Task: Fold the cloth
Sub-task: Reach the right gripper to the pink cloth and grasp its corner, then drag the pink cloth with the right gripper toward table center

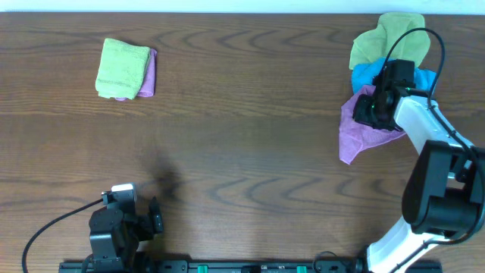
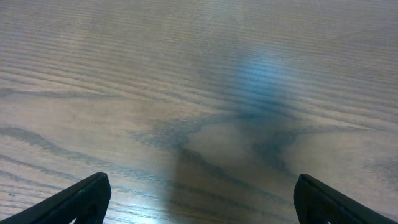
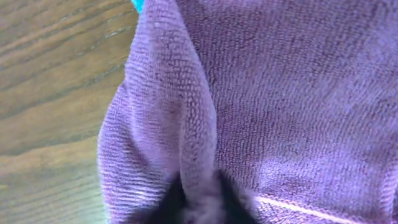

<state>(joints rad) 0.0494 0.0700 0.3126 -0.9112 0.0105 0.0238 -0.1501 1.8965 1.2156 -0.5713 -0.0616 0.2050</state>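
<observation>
The cloth [image 1: 351, 135] is the mauve-purple towel, lying crumpled at the right side of the table, its upper part on top of a blue cloth. My right gripper [image 1: 370, 111] sits on its upper part. In the right wrist view the fuzzy cloth [image 3: 280, 93] fills the frame, and my right gripper [image 3: 199, 200] is shut on a raised ridge of it, the dark fingers pinching the fold from both sides. Near the front left edge my left gripper [image 1: 155, 217] rests; in its wrist view it [image 2: 199, 190] stands open over bare wood with nothing between the fingers [image 2: 84, 200].
A bright blue cloth [image 1: 367, 74] and a lime-green cloth [image 1: 381, 39] lie piled just behind the mauve one. A folded lime-green cloth [image 1: 121, 68] on a folded purple one [image 1: 148, 76] sits at the back left. The right arm's base [image 1: 443, 201] stands front right.
</observation>
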